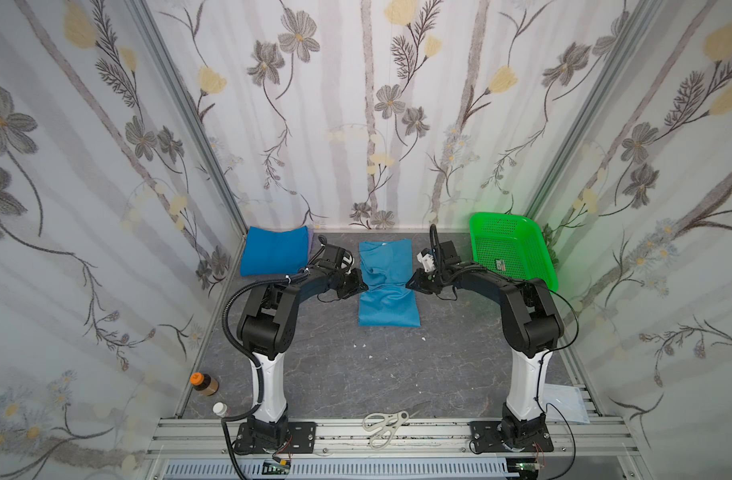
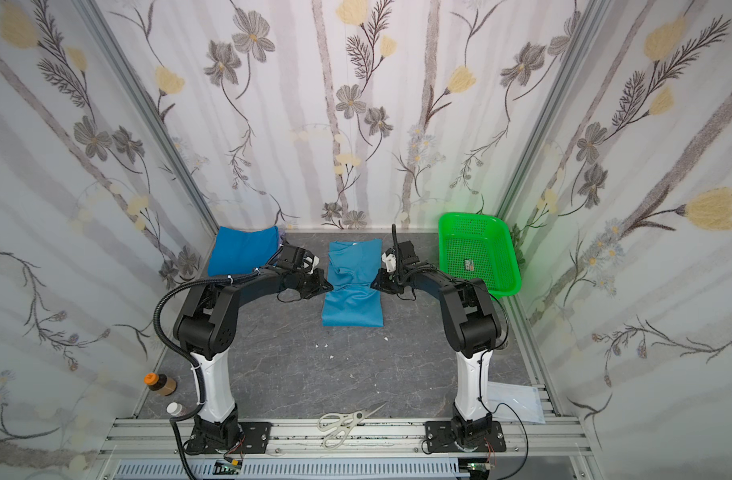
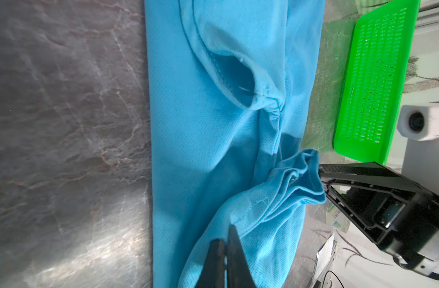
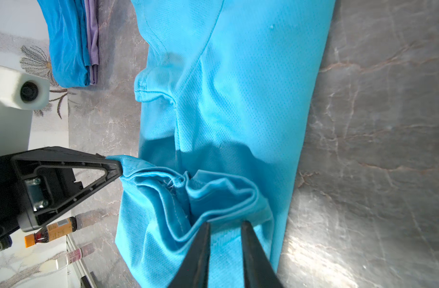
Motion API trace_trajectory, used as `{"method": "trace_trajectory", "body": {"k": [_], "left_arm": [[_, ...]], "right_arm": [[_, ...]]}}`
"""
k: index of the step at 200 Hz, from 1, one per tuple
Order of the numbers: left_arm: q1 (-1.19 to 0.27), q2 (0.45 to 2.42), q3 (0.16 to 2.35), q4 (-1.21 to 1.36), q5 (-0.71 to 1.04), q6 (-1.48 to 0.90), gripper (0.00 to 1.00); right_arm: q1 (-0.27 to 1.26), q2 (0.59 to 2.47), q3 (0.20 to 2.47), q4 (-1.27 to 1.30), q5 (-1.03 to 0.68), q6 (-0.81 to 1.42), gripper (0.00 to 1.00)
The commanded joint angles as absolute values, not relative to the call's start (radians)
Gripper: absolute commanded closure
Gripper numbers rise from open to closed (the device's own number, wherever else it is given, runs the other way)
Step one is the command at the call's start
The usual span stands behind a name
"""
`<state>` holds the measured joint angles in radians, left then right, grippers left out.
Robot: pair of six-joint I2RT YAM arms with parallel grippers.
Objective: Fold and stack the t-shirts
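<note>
A light sky-blue t-shirt (image 1: 387, 307) (image 2: 352, 311) lies as a long folded strip in the middle of the table, in both top views. It is bunched up at the middle (image 3: 288, 184) (image 4: 213, 192). My left gripper (image 1: 362, 282) (image 3: 226, 239) is at the strip's left edge, shut on a pinch of this cloth. My right gripper (image 1: 410, 284) (image 4: 226, 224) is at the right edge, its jaws apart over the doubled hem. At the back left, a folded royal blue t-shirt (image 1: 273, 249) (image 4: 66, 42) rests on a lilac one (image 4: 92, 37).
A bright green basket (image 1: 534, 249) (image 2: 501, 245) (image 3: 373, 74) stands at the back right, beside the right arm. Scissors (image 1: 387, 424) lie on the front rail. Two small bottles (image 1: 204, 384) sit at the front left. A clear plastic bag (image 1: 564, 401) lies at the front right.
</note>
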<state>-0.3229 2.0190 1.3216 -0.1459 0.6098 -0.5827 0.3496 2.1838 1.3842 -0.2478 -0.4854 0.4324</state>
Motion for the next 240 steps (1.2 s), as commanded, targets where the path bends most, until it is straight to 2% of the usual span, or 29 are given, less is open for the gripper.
{"method": "trace_trajectory", "body": {"k": [1, 20, 37, 66, 90, 150, 199, 240], "left_arm": [[-0.316, 2.025, 1.353, -0.118, 0.635, -0.598, 0.6], [-0.307, 2.006, 1.355, -0.088, 0.649, -0.611, 0.16], [-0.299, 1.98, 1.359, -0.085, 0.657, -0.606, 0.0], [-0.277, 1.925, 1.313, -0.081, 0.662, -0.6, 0.0], [-0.277, 1.881, 1.242, -0.059, 0.695, -0.608, 0.0], [-0.316, 1.812, 1.096, 0.055, 0.762, -0.644, 0.0], [-0.329, 1.892, 1.191, 0.076, 0.802, -0.652, 0.0], [-0.34, 1.968, 1.257, 0.107, 0.824, -0.682, 0.0]], "right_arm": [[0.349, 2.159, 1.392, -0.238, -0.486, 0.404, 0.54], [0.346, 2.125, 1.379, -0.246, -0.468, 0.383, 0.42], [0.347, 2.076, 1.346, -0.24, -0.45, 0.363, 0.33], [0.353, 1.994, 1.245, -0.17, -0.51, 0.347, 0.2], [0.374, 2.001, 1.224, -0.147, -0.592, 0.338, 0.14], [0.419, 2.134, 1.308, -0.044, -0.704, 0.392, 0.11], [0.392, 2.273, 1.42, 0.013, -0.715, 0.438, 0.1], [0.364, 2.176, 1.366, 0.107, -0.71, 0.479, 0.08]]}}
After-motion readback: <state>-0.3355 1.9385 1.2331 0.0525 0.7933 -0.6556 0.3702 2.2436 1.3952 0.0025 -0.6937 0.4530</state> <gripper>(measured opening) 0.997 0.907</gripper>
